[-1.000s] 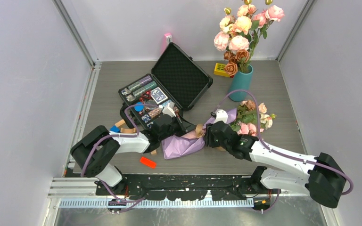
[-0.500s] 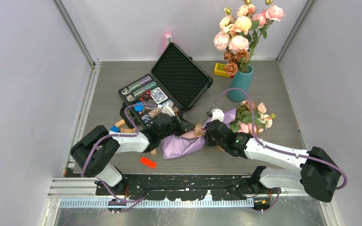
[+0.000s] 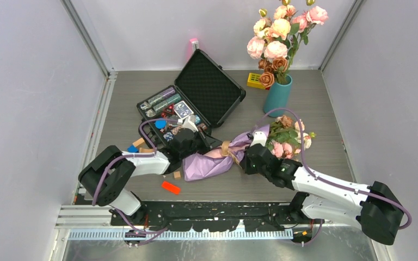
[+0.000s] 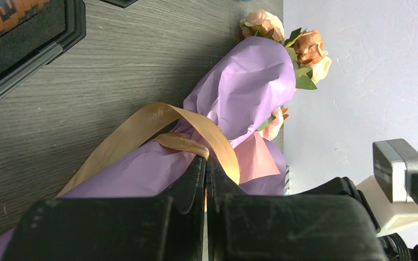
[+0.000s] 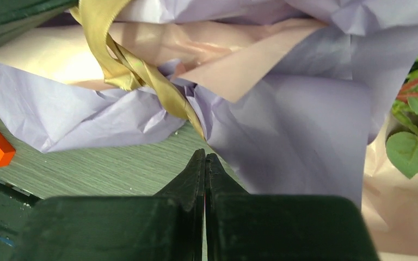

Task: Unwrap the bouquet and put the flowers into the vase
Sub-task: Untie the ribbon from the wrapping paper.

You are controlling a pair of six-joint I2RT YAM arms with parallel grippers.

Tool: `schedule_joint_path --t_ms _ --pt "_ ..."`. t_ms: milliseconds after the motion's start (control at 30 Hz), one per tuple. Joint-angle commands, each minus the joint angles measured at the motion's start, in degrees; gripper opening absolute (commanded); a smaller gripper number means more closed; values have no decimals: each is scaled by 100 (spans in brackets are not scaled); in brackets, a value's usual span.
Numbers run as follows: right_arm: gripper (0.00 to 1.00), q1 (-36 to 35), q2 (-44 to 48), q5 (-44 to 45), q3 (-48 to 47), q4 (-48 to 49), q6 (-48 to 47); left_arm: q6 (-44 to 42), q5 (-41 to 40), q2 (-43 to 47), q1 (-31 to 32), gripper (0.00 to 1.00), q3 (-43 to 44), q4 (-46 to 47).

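grey wood-grain table point(image 3: 326, 114), walled in white, seen from overhead: the bouquet point(image 3: 209, 163) lies flat near the front edge, its long axis running from the wrapped stem end at lower left up to the right. there the flowers point(image 3: 286, 138) spill out in front of the teal vase point(image 3: 278, 98). the vase stands upright beyond them, already crowded with a bunch of large roses point(image 3: 277, 32). a tan ribbon point(image 3: 228, 149) cinches the lilac paper at mid-length. the left gripper point(image 3: 211, 145) reaches in from the left of the knot, the right gripper point(image 3: 245, 159) from the right. an open black case point(image 3: 209, 89) sits just behind the bouquet, an orange block point(image 3: 170, 187) in front of it.

left wrist view: the left gripper point(image 4: 206, 163) has its jaws pressed together, tips against the ribbon point(image 4: 158, 117) by the knot. whether ribbon is caught between them cannot be told. the bouquet's paper cone point(image 4: 239, 92) runs away from the camera to the rose heads point(image 4: 305, 46).

right wrist view: the right gripper point(image 5: 204, 160) is likewise squeezed closed. its tips rest at the edge of the crinkled lilac paper point(image 5: 283, 119), just below a trailing ribbon end point(image 5: 168, 98), with nothing visibly pinched. green leaves point(image 5: 413, 152) show at right.
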State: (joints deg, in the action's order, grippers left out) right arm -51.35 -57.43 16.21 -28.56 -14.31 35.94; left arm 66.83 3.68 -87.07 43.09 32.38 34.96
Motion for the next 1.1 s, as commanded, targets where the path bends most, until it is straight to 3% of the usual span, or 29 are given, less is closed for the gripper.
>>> schedule_joint_path --t_ms 0,67,333,733,1067 --pt "0 9 305 -56 106 -38 251 -170 187 208 -42 0 4 78" --pt "1 6 400 -138 67 -53 295 -243 276 220 -46 0 0 99" --pt "21 172 150 -413 -523 -10 291 -539 640 365 -64 0 -62 103" --pt "29 564 -1025 -1053 -940 866 97 -561 840 336 -64 0 -48 96" --pt "33 706 -1233 -1302 -989 1332 129 -570 880 279 -64 0 -30 94"
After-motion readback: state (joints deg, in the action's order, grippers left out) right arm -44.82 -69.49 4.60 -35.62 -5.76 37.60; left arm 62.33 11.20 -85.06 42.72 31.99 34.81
